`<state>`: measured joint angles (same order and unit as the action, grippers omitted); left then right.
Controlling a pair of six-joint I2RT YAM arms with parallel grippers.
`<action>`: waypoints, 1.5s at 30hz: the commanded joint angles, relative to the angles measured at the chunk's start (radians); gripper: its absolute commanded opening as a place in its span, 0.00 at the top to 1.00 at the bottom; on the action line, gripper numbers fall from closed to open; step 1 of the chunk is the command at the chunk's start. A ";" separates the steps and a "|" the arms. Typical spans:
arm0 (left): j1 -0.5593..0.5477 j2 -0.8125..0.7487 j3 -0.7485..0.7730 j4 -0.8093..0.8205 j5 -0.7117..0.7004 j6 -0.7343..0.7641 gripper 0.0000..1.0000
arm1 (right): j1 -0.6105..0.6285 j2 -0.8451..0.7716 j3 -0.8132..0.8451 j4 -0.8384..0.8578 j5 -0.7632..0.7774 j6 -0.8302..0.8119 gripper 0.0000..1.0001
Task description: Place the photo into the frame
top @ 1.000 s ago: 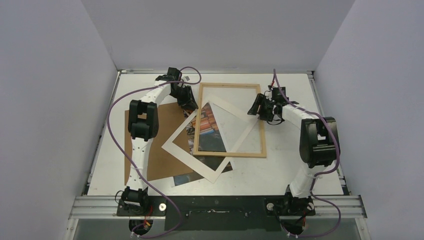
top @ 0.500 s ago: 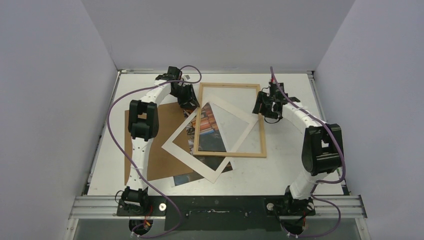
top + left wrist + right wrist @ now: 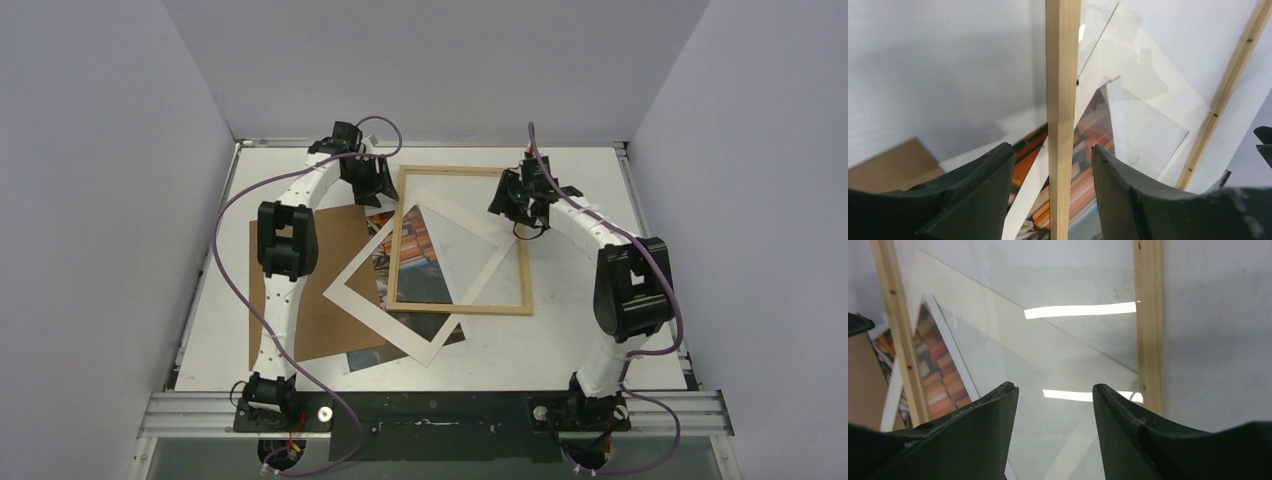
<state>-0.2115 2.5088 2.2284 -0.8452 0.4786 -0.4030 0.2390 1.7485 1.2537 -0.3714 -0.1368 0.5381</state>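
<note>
The light-wood frame lies flat mid-table over a tilted white mat. The photo, showing colourful books, lies under both; only parts show. My left gripper is open at the frame's far left corner. In the left wrist view its jaws straddle the frame's left rail without touching it, with the photo below. My right gripper is open and empty over the frame's far right part. In the right wrist view it hovers over the glass, just inside the right rail.
A brown backing board lies at the left under the mat and photo. A glossy pane in the frame reflects lights. The table's back edge and wall are close behind both grippers.
My right gripper has moved slightly toward the back, still over the frame's far right part. My left gripper has shifted slightly toward the back.
</note>
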 commanded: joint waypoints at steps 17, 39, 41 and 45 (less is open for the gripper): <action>0.005 0.153 0.154 0.301 -0.012 -0.066 0.34 | 0.026 0.537 0.463 0.526 -0.074 0.234 0.47; -0.016 0.211 0.192 0.267 -0.035 -0.074 0.47 | 0.041 0.603 0.581 0.234 0.046 0.092 0.48; -0.013 0.207 0.211 0.246 -0.038 -0.066 0.47 | 0.040 0.585 0.600 0.214 0.041 0.067 0.47; -0.009 0.177 0.257 0.170 -0.047 -0.039 0.46 | 0.028 0.517 0.618 0.193 0.008 0.031 0.43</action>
<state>-0.2211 2.6804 2.4279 -0.5713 0.4652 -0.4835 0.2775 2.3650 1.8286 -0.1223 -0.1371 0.6304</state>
